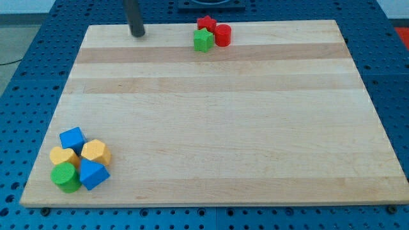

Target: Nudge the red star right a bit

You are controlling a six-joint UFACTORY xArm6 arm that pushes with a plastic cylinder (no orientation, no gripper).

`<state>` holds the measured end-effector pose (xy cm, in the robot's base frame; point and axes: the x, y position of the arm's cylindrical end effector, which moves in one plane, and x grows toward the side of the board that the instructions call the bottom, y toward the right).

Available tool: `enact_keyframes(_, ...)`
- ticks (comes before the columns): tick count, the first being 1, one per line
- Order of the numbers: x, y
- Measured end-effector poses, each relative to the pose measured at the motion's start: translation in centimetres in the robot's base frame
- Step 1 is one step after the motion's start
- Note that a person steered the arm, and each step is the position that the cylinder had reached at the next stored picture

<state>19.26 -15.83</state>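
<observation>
The dark rod came down from the top edge of the frame, and my tip [137, 34] stood on the wooden board [211, 121] near its upper left corner. It carried nothing and touched no block; being a plain rod, it had no jaws to open or close. Well off to its right along the board's top edge, sat a tight cluster of three blocks. The red star [205, 23] lay at the top of that cluster, almost at the board's rim. Just beside it on the view's right stood a red cylinder [222, 34], and directly below the star sat a green block [203, 40], whose shape I could not make out with certainty; all three seemed to be touching. The tip was on the star's left, with bare wood between them. Far away, in the lower left corner of the frame, a second cluster was packed together: a blue cube [72, 138] at its top, a yellow block [64, 156] and another yellow block [96, 152] below it, a green cylinder [65, 177] at the bottom and a blue block [93, 174] just right of that. Around the board ran a blue perforated table [38, 38].
</observation>
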Motion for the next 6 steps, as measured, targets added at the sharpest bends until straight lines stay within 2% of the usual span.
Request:
enact_keyframes(1, -0.1, 0.7)
enact_keyframes(6, 0.1, 15.6)
